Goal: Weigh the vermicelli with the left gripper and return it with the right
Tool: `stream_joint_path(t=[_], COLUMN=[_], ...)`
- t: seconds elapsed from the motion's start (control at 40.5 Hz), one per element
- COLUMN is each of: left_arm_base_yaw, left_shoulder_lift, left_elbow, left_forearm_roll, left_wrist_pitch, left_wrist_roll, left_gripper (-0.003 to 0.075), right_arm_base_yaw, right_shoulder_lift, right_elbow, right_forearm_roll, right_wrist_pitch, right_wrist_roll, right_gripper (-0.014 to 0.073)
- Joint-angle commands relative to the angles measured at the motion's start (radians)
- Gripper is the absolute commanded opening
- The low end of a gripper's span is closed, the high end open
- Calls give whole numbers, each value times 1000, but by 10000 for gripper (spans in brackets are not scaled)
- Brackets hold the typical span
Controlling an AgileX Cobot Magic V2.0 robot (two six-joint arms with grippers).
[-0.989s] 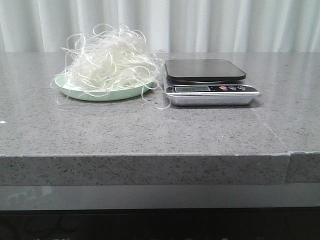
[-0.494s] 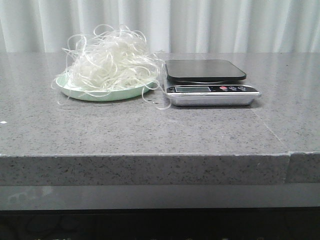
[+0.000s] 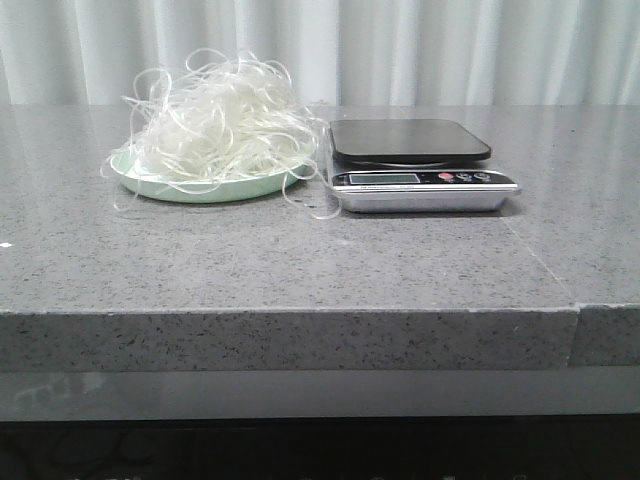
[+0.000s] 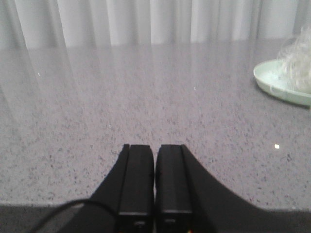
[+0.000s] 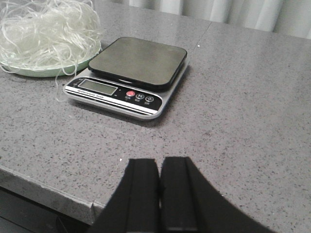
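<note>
Nothing was yet done: the vermicelli lay heaped on its plate toward the desk's far edge, beside the bare scale, while the left gripper and right gripper had fingers pressed together, holding nothing.

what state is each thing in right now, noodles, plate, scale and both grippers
vermicelli: heaped on the plate, loose strands hanging over its rim
plate: flat on the counter, left of the scale, full
scale: platform bare, display too small to read
left gripper: shut, holding nothing, low over the counter, short of the plate
right gripper: shut, holding nothing, near the counter edge, facing the scale
</note>
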Motion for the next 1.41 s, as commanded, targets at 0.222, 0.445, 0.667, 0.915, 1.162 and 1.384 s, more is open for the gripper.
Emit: stream_joint_path(t=[0.222, 0.445, 0.667, 0.915, 1.162, 1.384], left_arm_base_yaw=[-79, -84, -84, -84, -84, -84], left_shoulder_lift=[-21, -21, -21, -21, -21, -21], left_elbow=[8, 8, 8, 8, 8, 8], left_forearm_roll=[-7, -7, -7, -7, -7, -7], left_wrist_pitch=[-46, -46, -46, -46, -46, -46], left_wrist_roll=[-10, -10, -10, -10, -10, -10], left_gripper=[137, 137, 137, 137, 137, 137], right_arm_base_yaw=[-8, -8, -8, -8, -66, -271], right_shoulder_lift=[8, 8, 8, 8, -36, -136], right_elbow=[-28, -28, -28, -28, 5, 118], right_forearm_roll=[2, 2, 2, 2, 9, 96], right_wrist_pitch=[-82, -82, -82, -82, -109, -153], right_wrist_roll=[0, 0, 0, 0, -44, -66], right_gripper=[151, 151, 151, 151, 151, 151])
